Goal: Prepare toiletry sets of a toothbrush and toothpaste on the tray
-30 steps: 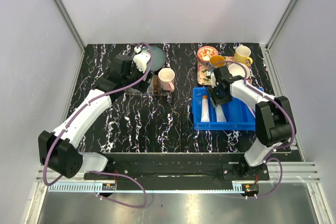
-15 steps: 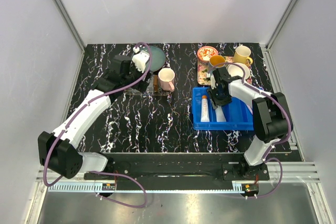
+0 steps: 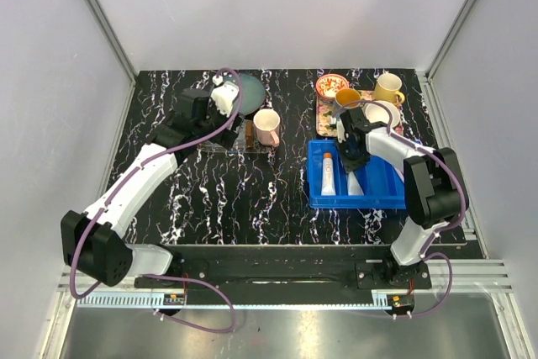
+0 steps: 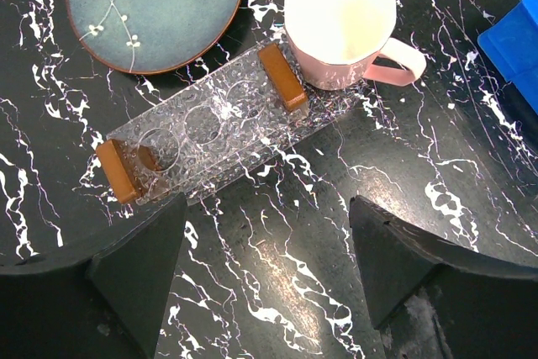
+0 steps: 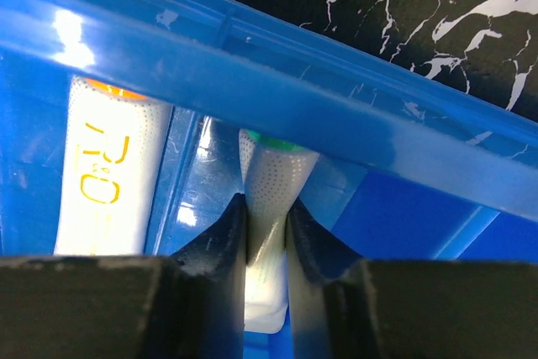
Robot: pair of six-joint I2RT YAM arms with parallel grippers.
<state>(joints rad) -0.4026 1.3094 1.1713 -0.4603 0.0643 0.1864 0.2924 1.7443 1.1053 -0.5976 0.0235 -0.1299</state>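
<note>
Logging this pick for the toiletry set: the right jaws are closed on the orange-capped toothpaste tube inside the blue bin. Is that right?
Wrong tube. The right jaws are closed on the teal-capped toothpaste tube inside the blue bin; the orange-capped tube lies untouched beside it. The right wrist view shows it.

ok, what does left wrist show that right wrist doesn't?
Only left wrist: the clear tray with its brown-ended rack, a pink mug, a teal plate, and the open left gripper.
Only right wrist: the right gripper shut on the teal-capped tube, with an orange-capped tube lying beside it.
Both: the blue bin, just a corner of it in left wrist, and the black marbled table.
</note>
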